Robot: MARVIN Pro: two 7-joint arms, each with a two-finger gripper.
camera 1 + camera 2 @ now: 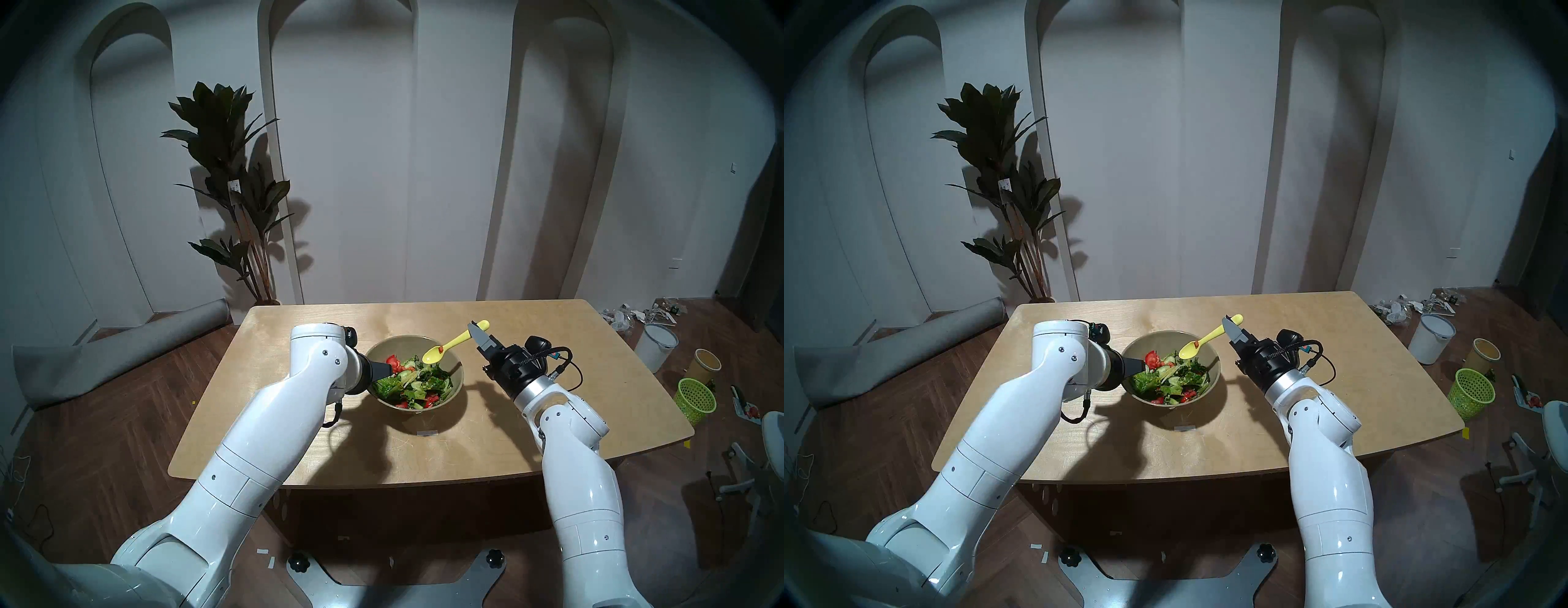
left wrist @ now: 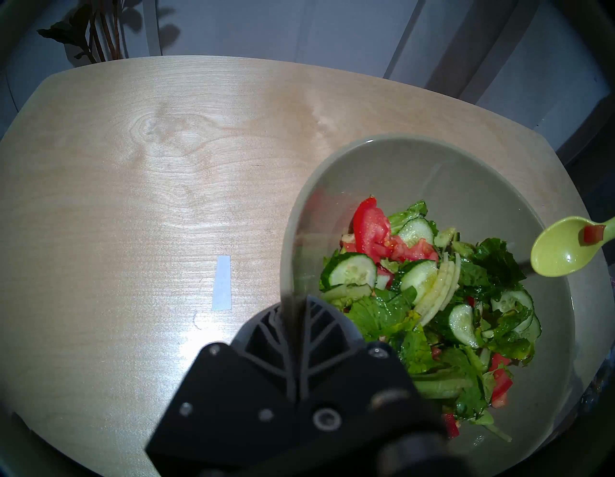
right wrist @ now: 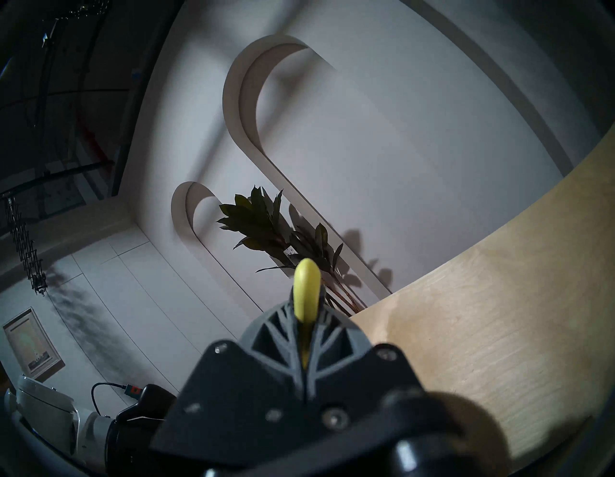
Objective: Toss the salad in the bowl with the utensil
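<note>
The salad (image 2: 429, 309) lies heaped in the bowl (image 1: 456, 384) — leaves, cucumber slices and tomato chunks banked toward the near and left side, the far inner wall bare. The bowl stands on the bench (image 1: 551, 403) about midway across it, with a small strip of tape (image 1: 427, 433) on the wood just in front of the bowl. Above the bowl's far right rim hangs the spoon (image 1: 449, 347), its scoop over the salad but clear of it, a red tomato scrap stuck at the neck; the handle slopes up and away past the rim, which looks like the raised part of a tossing stroke. The right pincer (image 3: 306, 319) is closed tight on the handle near its rounded end, which pokes out beyond the fingertips. The left pincer (image 2: 293, 309) is clamped on the bowl's left rim — one finger inside the wall, one outside, nearly closed — apparently to keep the smooth bowl from sliding or tipping while the spoon works.
</note>
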